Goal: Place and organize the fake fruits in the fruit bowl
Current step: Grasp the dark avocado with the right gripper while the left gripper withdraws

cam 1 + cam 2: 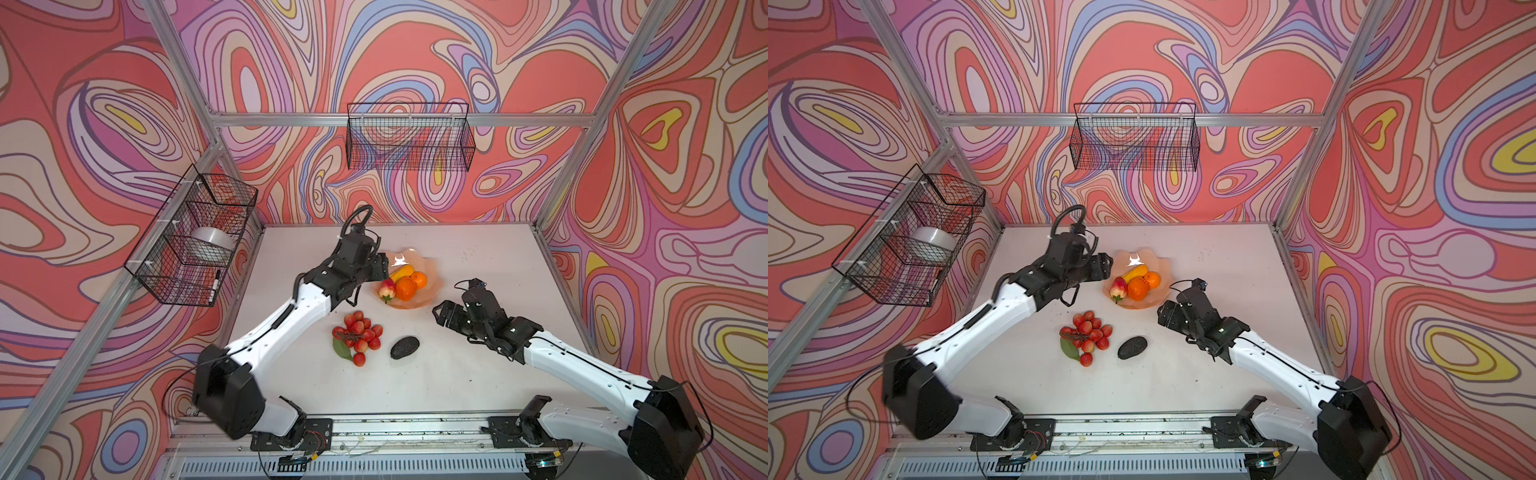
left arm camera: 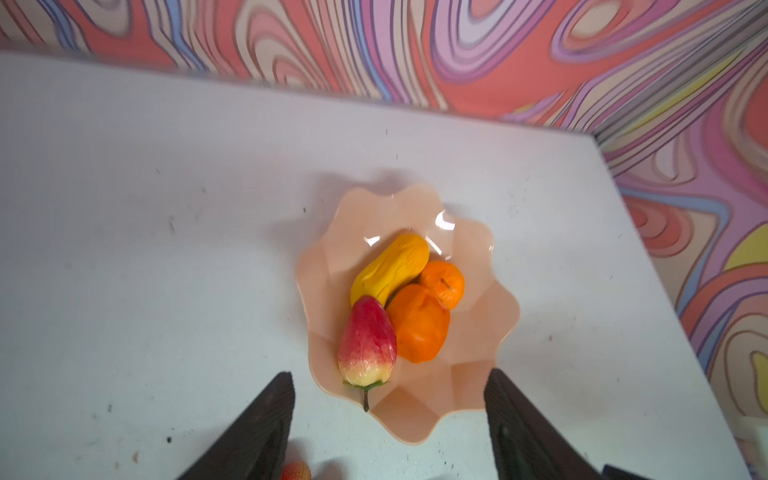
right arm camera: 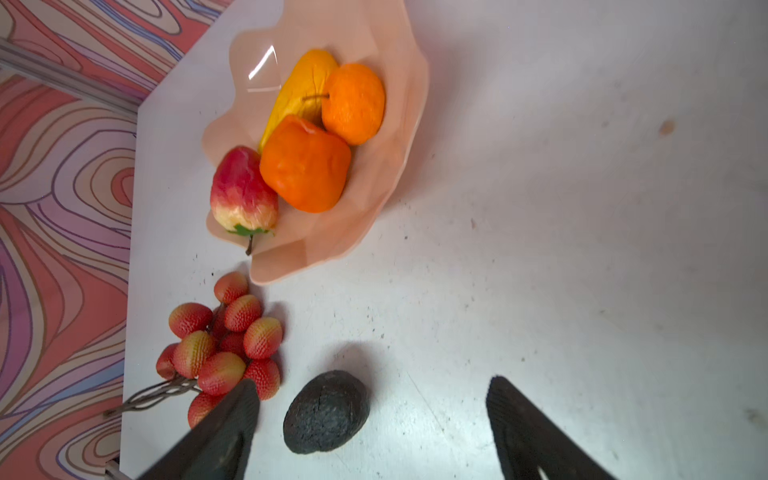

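I stand at the front of a white tabletop (image 1: pixel 478 365) walled in by swirling pink, red and lilac panels. Toward the back middle sits the wide, shallow, glossy peach-pink fruit bowl (image 1: pixel 434 291) with its scalloped rim.

Four plastic fruits lie inside it, touching one another. A long yellow-orange mango (image 1: pixel 401 273) is at the far side. A larger orange (image 1: pixel 406 289) sits just in front of a smaller orange (image 1: pixel 419 279). A red strawberry (image 1: pixel 387 289), fading to yellow at its stem end, leans at the bowl's near-left rim.

On the bare table in front of the bowl lies a red lychee cluster (image 1: pixel 359 334) with a green leaf. A dark, rough avocado (image 1: pixel 404 347) lies just to its right, not touching it.

The black left gripper (image 2: pixel 390 374) hangs by the bowl's left edge, fingers spread wide with nothing between them. The black right gripper (image 3: pixel 372 382) is near the bowl's right front, also spread and empty (its wrist view shows the avocado lying on the table below).
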Tool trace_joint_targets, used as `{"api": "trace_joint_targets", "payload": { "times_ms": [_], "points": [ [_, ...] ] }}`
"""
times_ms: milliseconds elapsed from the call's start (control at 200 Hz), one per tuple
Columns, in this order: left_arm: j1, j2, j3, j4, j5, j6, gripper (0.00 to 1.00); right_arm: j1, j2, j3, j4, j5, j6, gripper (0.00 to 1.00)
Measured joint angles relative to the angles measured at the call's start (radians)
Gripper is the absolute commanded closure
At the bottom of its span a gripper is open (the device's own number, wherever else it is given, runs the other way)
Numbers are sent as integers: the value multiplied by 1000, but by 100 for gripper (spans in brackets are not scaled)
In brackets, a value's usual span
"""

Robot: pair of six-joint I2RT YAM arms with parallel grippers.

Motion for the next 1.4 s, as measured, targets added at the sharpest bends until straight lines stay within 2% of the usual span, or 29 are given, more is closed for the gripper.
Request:
{"api": "trace_joint_targets", "payload": {
  "times_ms": [110, 210, 391, 586, 746, 861, 1001, 1087, 1247, 1397],
  "points": [
    [0, -253, -162, 52, -89, 24, 13, 115, 68, -2, 26, 11, 89, 13],
    [2, -420, -306, 53, -137, 33, 10, 185, 156, 0, 76, 21, 169, 13],
    [2, -583, -447, -55, -201, 8, 8, 263, 294, 41, 129, 43, 277, 13],
    [2, -726, -474, -152, -257, -16, 7, 267, 399, 114, 175, 54, 353, 15],
    [2, -771, -474, -187, -291, -20, 6, 269, 450, 137, 182, 60, 405, 20],
    [2, -780, -475, -212, -304, -19, 5, 276, 473, 151, 156, 80, 425, 28],
    [2, -787, -477, -217, -313, -19, 5, 282, 492, 178, 121, 106, 421, 55],
    [2, -788, -478, -221, -314, -20, 5, 282, 489, 180, 109, 121, 421, 65],
    [2, -801, -480, -241, -313, -28, 5, 282, 407, 182, -17, 193, 371, 70],
    [2, -806, -482, -270, -306, -55, 6, 236, 249, 264, -176, 265, 246, 70]
  ]
}}
